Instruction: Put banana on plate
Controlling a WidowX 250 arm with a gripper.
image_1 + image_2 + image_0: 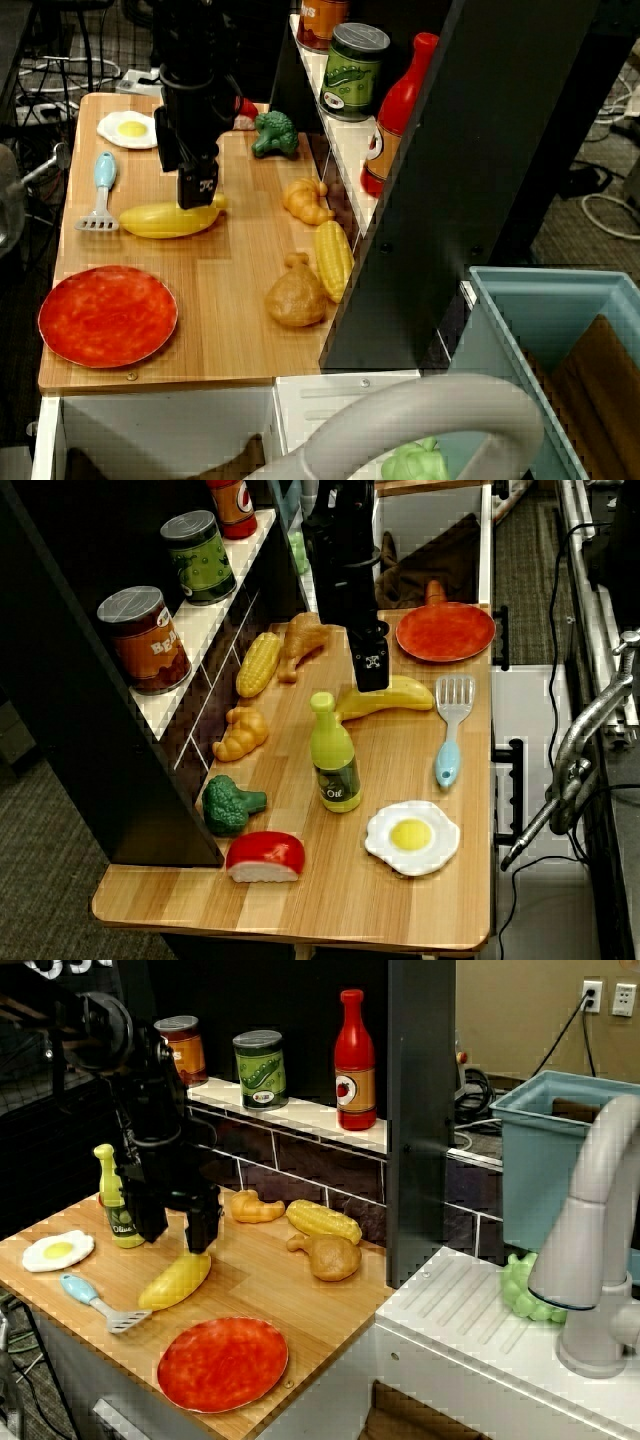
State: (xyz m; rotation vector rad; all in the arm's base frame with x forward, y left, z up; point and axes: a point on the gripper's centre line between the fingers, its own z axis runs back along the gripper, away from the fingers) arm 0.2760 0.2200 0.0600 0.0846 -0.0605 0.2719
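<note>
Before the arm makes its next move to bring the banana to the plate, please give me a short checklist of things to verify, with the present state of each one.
1. Gripper is over the banana: ok, it sits at the end farther from the plate.
2. Jaws closed on the banana: not ok, they are open above it.
3. Banana lifted from the counter: not ok, it looks to be lying on the wood.
4. Plate is free to receive it: ok, nothing lies on it.
5. Path from banana to plate: ok, only bare wood between them.
6. Spatula clear of the banana: ok, beside it, apart.
</note>
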